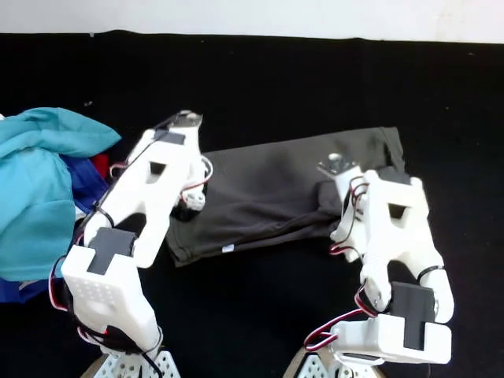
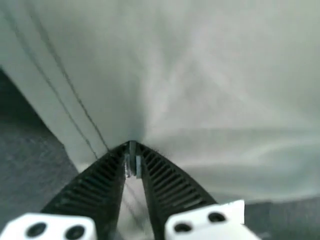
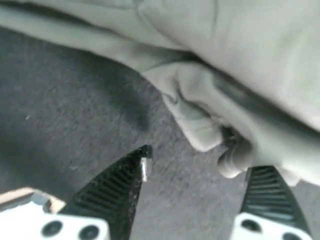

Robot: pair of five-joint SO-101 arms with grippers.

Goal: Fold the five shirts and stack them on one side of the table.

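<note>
The bench (image 1: 236, 38) I work at is covered from side to side in a black cloth (image 1: 252, 315), matte and without pattern. Close under my wrists its weave looks dark grey, slightly fuzzy and flecked with pale specks. Beyond the bench's far edge runs a plain white band (image 1: 315, 16), wall or floor I cannot tell, meeting the bench in a nearly straight line. The light over the bench is even and soft, leaving only faint, blurred shadows on the cloth.
</note>
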